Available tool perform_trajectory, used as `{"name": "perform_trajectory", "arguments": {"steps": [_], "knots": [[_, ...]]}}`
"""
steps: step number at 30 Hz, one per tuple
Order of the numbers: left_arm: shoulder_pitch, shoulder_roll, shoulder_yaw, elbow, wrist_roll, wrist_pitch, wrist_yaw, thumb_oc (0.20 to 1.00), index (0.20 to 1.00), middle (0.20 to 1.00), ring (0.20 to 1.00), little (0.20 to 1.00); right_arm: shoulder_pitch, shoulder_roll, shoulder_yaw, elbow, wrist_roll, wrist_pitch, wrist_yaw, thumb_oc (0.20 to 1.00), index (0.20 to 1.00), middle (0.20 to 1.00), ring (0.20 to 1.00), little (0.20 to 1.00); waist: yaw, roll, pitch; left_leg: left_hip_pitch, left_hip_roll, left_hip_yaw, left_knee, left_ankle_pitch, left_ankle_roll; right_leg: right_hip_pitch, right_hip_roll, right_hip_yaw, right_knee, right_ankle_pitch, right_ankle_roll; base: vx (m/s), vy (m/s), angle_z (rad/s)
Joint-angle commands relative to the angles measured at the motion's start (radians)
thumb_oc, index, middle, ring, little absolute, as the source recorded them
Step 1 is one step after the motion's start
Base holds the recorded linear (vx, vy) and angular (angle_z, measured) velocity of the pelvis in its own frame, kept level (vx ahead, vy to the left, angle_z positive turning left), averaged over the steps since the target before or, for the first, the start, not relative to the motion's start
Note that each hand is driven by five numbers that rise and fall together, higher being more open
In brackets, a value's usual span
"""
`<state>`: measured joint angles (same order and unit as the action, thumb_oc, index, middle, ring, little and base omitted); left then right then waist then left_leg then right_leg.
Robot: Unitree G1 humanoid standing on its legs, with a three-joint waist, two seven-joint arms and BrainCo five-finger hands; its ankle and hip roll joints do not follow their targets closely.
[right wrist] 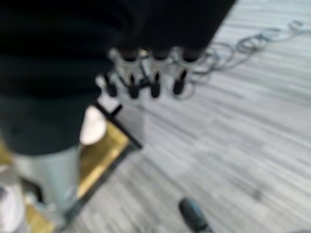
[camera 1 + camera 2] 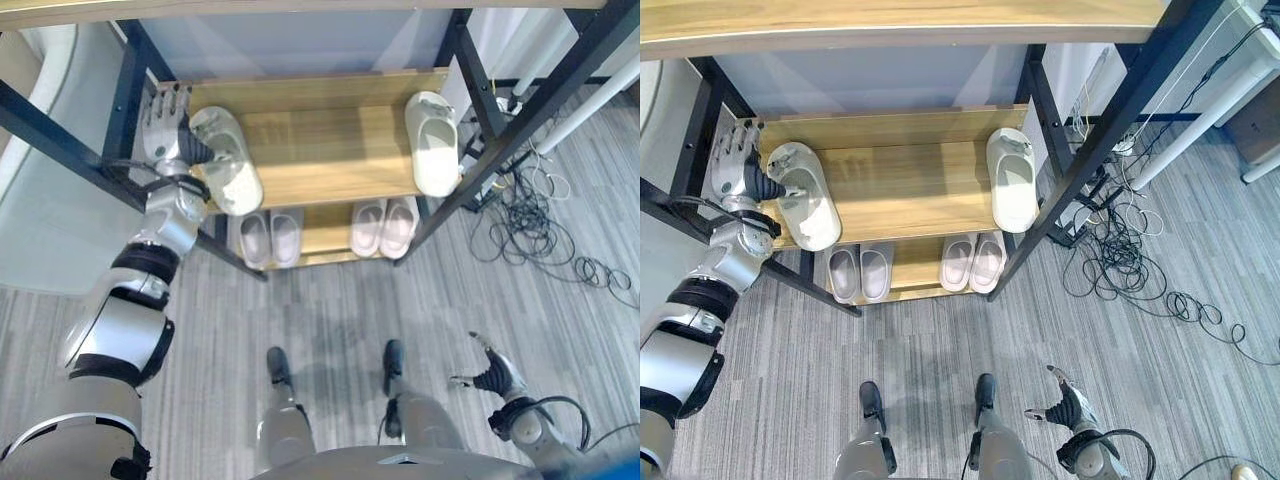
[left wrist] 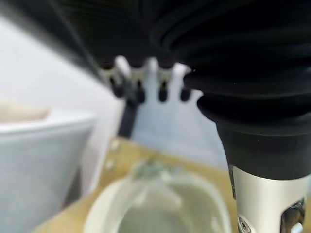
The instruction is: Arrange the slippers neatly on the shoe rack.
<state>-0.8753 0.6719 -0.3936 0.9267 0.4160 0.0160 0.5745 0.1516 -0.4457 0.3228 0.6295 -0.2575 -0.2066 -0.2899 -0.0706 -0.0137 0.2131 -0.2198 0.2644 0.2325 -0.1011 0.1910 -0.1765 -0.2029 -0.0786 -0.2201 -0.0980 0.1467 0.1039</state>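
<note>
Two pale green-white slippers lie far apart on the rack's middle wooden shelf [image 2: 330, 150]. The left slipper [image 2: 228, 160] is tilted at the shelf's left end. The right slipper [image 2: 434, 142] lies straight at the right end. My left hand [image 2: 165, 125] is moving beside the left slipper's outer edge with straight fingers, open, the thumb close against the slipper. In the left wrist view this slipper [image 3: 160, 204] lies just below the fingers [image 3: 138, 85]. My right hand [image 2: 497, 375] hangs low over the floor at the lower right, relaxed and open, holding nothing.
Two pairs of pale pink slippers [image 2: 270, 236] [image 2: 385, 226] stand on the lower shelf. Black frame posts [image 2: 478, 150] flank the rack, with a top shelf [image 2: 900, 25] overhead. Tangled cables [image 2: 540, 220] and white table legs [image 2: 590, 95] lie to the right.
</note>
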Motion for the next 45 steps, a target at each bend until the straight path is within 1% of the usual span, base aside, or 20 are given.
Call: {"name": "perform_trajectory", "arguments": {"steps": [1,5,7,8,14,18,19,20,21,27,28,29,31,37,38,39,41,42,44,45], "knots": [[-0.126,0.019,0.0,0.129,0.003,0.0,0.041,1.0,1.0,1.0,1.0,1.0,-0.051,-0.051,-0.012,0.004,0.048,-0.021,-0.024,1.0,1.0,1.0,1.0,1.0,0.0,0.005,0.04,-0.043,-0.023,-0.034,0.014,-0.016,-0.032,-0.051,-0.082,-0.026,0.04,-0.087,0.089,0.0,0.0,0.0],[-0.177,0.023,-0.02,0.232,-0.024,-0.001,0.043,1.0,1.0,1.0,1.0,1.0,-0.037,-0.062,-0.017,0.013,0.076,-0.036,-0.023,1.0,1.0,1.0,1.0,1.0,-0.012,-0.003,0.035,-0.052,-0.016,-0.023,0.014,-0.018,-0.032,-0.064,-0.08,-0.018,0.032,-0.077,0.095,0.0,0.008,-0.03],[-0.176,0.038,-0.02,0.238,-0.039,-0.002,0.066,1.0,1.0,1.0,1.0,1.0,-0.045,-0.017,-0.076,0.058,0.221,-0.053,-0.027,1.0,1.0,1.0,1.0,1.0,-0.018,-0.004,0.019,-0.05,-0.015,-0.016,0.014,-0.022,-0.032,-0.068,-0.078,-0.015,0.029,-0.074,0.096,0.05,-0.001,-0.04],[-0.172,0.037,-0.013,0.24,-0.047,-0.003,0.068,1.0,1.0,1.0,1.0,1.0,-0.044,-0.005,-0.09,0.071,0.257,-0.056,-0.025,1.0,1.0,1.0,1.0,1.0,-0.021,-0.003,0.014,-0.049,-0.015,-0.014,0.014,-0.022,-0.032,-0.068,-0.078,-0.014,0.028,-0.074,0.096,0.05,0.01,-0.06],[-0.18,0.035,-0.027,0.253,-0.069,-0.01,0.065,1.0,1.0,1.0,1.0,1.0,-0.056,0.023,-0.095,0.073,0.363,-0.077,0.007,1.0,1.0,1.0,1.0,1.0,-0.025,0.003,-0.003,-0.048,-0.013,-0.011,0.014,-0.026,-0.033,-0.069,-0.078,-0.016,0.026,-0.073,0.096,0.02,0.004,-0.01],[-0.201,0.038,-0.042,0.276,-0.076,-0.006,0.06,1.0,1.0,1.0,1.0,1.0,-0.057,0.02,-0.081,0.053,0.382,-0.08,0.025,1.0,1.0,1.0,1.0,1.0,-0.03,0.002,-0.004,-0.048,-0.012,-0.009,0.014,-0.026,-0.034,-0.069,-0.077,-0.017,0.025,-0.072,0.097,0.0,0.0,0.0],[-0.219,0.049,-0.075,0.278,-0.029,0.013,0.073,1.0,1.0,1.0,1.0,1.0,-0.056,0.017,-0.076,0.048,0.385,-0.084,0.029,1.0,1.0,1.0,1.0,1.0,-0.033,0.0,-0.003,-0.045,-0.011,-0.006,0.014,-0.028,-0.034,-0.068,-0.076,-0.017,0.024,-0.07,0.098,0.0,0.0,0.0],[-0.228,0.035,-0.099,0.311,0.005,0.038,0.063,1.0,1.0,1.0,1.0,1.0,-0.068,0.019,-0.063,0.045,0.383,-0.088,0.029,1.0,1.0,1.0,1.0,1.0,-0.035,-0.006,-0.006,-0.047,-0.009,-0.004,0.014,-0.03,-0.034,-0.07,-0.073,-0.016,0.02,-0.069,0.101,0.0,0.0,0.0],[-0.233,0.031,-0.098,0.32,0.006,0.043,0.061,1.0,1.0,1.0,1.0,1.0,-0.071,0.021,-0.06,0.048,0.385,-0.086,0.029,1.0,1.0,1.0,1.0,1.0,-0.035,-0.009,-0.008,-0.047,-0.007,-0.002,0.014,-0.031,-0.034,-0.071,-0.072,-0.015,0.019,-0.068,0.102,0.0,0.0,0.0],[-0.262,0.034,-0.089,0.361,-0.02,0.054,0.051,1.0,1.0,1.0,1.0,1.0,-0.066,0.026,-0.05,0.037,0.396,-0.082,0.045,1.0,1.0,1.0,1.0,1.0,-0.043,-0.03,-0.019,-0.045,0.004,0.011,0.014,-0.031,-0.037,-0.078,-0.063,-0.006,0.014,-0.062,0.105,0.01,-0.013,-0.11],[-0.264,0.033,-0.071,0.37,-0.02,0.074,0.065,1.0,1.0,1.0,1.0,1.0,-0.084,0.036,-0.026,0.047,0.377,-0.087,0.031,1.0,1.0,1.0,1.0,1.0,-0.035,-0.035,-0.017,-0.046,0.004,0.011,0.014,-0.032,-0.036,-0.076,-0.06,-0.006,0.014,-0.063,0.105,0.01,-0.02,-0.1],[-0.264,0.033,-0.07,0.37,-0.02,0.074,0.065,1.0,1.0,1.0,1.0,1.0,-0.085,0.036,-0.026,0.048,0.376,-0.088,0.031,1.0,1.0,1.0,1.0,1.0,-0.037,-0.035,-0.018,-0.05,0.003,0.01,0.014,-0.03,-0.036,-0.079,-0.06,-0.006,0.013,-0.061,0.105,0.02,-0.009,-0.03],[-0.258,0.025,-0.013,0.436,-0.099,0.076,0.054,1.0,1.0,1.0,1.0,1.0,-0.061,0.046,-0.026,0.042,0.36,-0.079,0.025,1.0,1.0,1.0,1.0,1.0,-0.048,-0.043,-0.011,-0.051,0.006,0.015,0.014,-0.025,-0.036,-0.086,-0.057,-0.005,0.014,-0.058,0.106,0.0,0.0,0.0],[-0.278,0.042,0.001,0.473,-0.151,0.07,0.038,1.0,1.0,1.0,1.0,1.0,-0.045,0.051,-0.043,0.04,0.367,-0.07,0.017,1.0,1.0,1.0,1.0,1.0,-0.051,-0.039,0.002,-0.058,0.006,0.017,0.014,-0.025,-0.033,-0.095,-0.059,-0.008,0.016,-0.053,0.106,0.0,0.0,0.0],[-0.28,0.041,0.003,0.475,-0.159,0.069,0.037,0.9,0.9,0.9,0.9,0.9,-0.049,0.051,-0.042,0.042,0.367,-0.069,0.015,1.0,1.0,1.0,1.0,1.0,-0.05,-0.038,0.005,-0.06,0.005,0.016,0.014,-0.024,-0.032,-0.096,-0.059,-0.009,0.016,-0.053,0.106,0.0,0.0,0.0],[-0.28,0.04,0.003,0.475,-0.159,0.069,0.037,0.674,0.674,0.674,0.674,0.674,-0.049,0.051,-0.042,0.042,0.367,-0.069,0.015,1.0,1.0,1.0,1.0,1.0,-0.049,-0.038,0.008,-0.055,0.006,0.017,0.014,-0.027,-0.033,-0.092,-0.058,-0.009,0.017,-0.055,0.106,0.0,0.008,-0.04],[-0.283,0.036,0.009,0.479,-0.18,0.064,0.035,0.304,0.304,0.304,0.304,0.304,-0.061,0.054,-0.036,0.045,0.37,-0.067,0.013,1.0,1.0,1.0,1.0,1.0,-0.049,-0.036,0.015,-0.061,0.007,0.014,0.014,-0.023,-0.034,-0.096,-0.058,-0.011,0.018,-0.054,0.105,0.0,0.0,-0.04],[-0.288,0.026,0.018,0.483,-0.21,0.057,0.029,0.2,0.2,0.2,0.2,0.2,-0.071,0.057,-0.029,0.045,0.371,-0.063,0.011,1.0,1.0,1.0,1.0,1.0,-0.047,-0.034,0.022,-0.065,0.005,0.011,0.014,-0.022,-0.034,-0.098,-0.058,-0.012,0.018,-0.054,0.105,0.0,0.0,0.0],[-0.288,0.017,0.024,0.487,-0.227,0.05,0.026,0.2,0.2,0.2,0.2,0.2,-0.075,0.058,-0.026,0.046,0.371,-0.061,0.01,1.0,1.0,1.0,1.0,1.0,-0.046,-0.033,0.024,-0.066,0.005,0.01,0.014,-0.022,-0.033,-0.099,-0.059,-0.013,0.019,-0.053,0.105,0.0,0.0,0.0],[-0.296,-0.006,0.032,0.486,-0.254,0.043,0.027,0.2,0.2,0.2,0.2,0.2,-0.083,0.063,-0.024,0.048,0.375,-0.058,0.007,1.0,1.0,1.0,1.0,1.0,-0.044,-0.03,0.028,-0.067,0.004,0.009,0.014,-0.021,-0.032,-0.099,-0.06,-0.015,0.019,-0.054,0.103,0.0,0.0,0.0]]}}
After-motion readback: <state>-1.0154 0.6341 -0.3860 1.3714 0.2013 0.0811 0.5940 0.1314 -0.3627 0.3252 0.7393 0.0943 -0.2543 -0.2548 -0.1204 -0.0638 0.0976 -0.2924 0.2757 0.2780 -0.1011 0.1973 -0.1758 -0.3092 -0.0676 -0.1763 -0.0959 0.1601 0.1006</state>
